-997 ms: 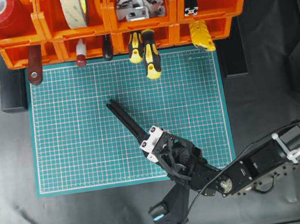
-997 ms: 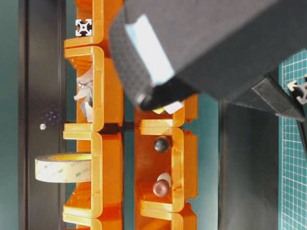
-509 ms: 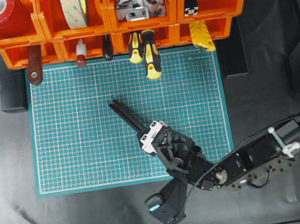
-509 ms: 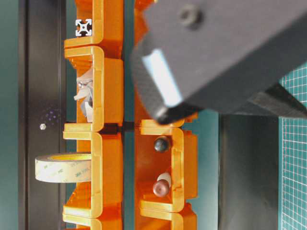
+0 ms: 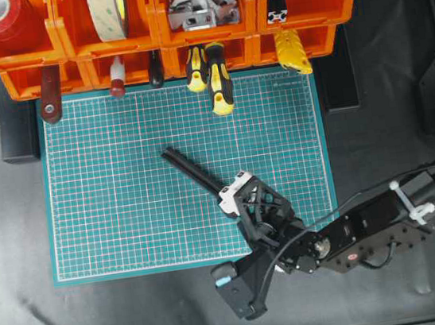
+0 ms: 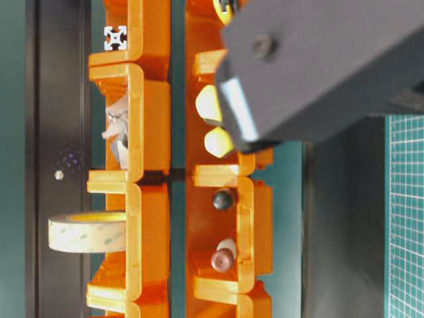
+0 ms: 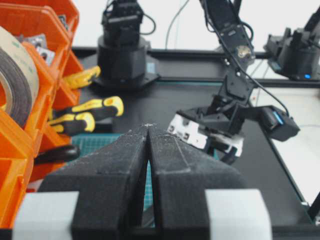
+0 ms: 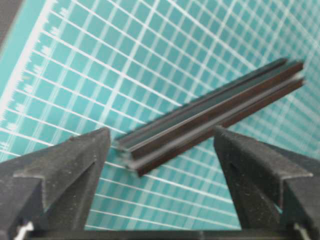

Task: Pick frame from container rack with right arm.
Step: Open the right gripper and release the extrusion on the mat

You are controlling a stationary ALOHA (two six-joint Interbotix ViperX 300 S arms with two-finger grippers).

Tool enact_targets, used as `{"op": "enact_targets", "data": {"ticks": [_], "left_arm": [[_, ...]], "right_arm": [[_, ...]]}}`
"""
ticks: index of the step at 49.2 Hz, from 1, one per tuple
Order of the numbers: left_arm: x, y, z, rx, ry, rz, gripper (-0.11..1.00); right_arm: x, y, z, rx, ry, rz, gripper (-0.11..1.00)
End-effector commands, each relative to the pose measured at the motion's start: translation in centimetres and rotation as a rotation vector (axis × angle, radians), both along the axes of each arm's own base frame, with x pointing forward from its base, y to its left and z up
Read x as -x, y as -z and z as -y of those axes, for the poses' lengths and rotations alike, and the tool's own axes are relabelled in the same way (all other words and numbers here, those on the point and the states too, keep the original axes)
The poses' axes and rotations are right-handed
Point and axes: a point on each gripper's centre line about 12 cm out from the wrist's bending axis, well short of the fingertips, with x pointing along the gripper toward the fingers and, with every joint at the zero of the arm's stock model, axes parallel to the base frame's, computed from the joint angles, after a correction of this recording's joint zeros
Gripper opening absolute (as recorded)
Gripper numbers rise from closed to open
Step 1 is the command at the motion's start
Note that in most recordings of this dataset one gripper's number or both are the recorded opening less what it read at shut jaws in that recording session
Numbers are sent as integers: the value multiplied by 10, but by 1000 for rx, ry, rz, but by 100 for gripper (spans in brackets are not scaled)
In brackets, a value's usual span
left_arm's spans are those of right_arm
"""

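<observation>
**Overhead view: frame lies on the mat, right end effector open around its end**

Orange container rack [image 5: 159,26] spans twelve o'clock. Below it, the green mat [image 5: 108,185] carries the frame [image 5: 191,168], its long axis running ten to four o'clock. The right end effector [image 8: 160,150] is open, fingers apart on either side of the frame's near end, not touching it. The left end effector [image 7: 148,150] is closed and farther off.
</observation>
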Motion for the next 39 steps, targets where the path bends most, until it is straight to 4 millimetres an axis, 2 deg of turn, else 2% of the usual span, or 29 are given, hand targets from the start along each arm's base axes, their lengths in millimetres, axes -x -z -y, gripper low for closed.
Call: {"op": "enact_targets", "data": {"ticks": [1,10,17,30,39], "left_arm": [[-1,-4,0,-1,0,12,0],[1,-5,0,1,1,14,0],[3,-5,0,0,0,0,0],[6,-5,-1,-4,-2,-18,0],[7,-3,-1,-3,-3,-34,0]], "right_arm": [[-3,-19,-3,-102,63,73,81],[2,-31,0,-210,221,148,81],[13,-53,6,-294,312,216,81],[50,-106,27,-443,404,355,81],[78,-131,46,-530,426,441,81]]}}
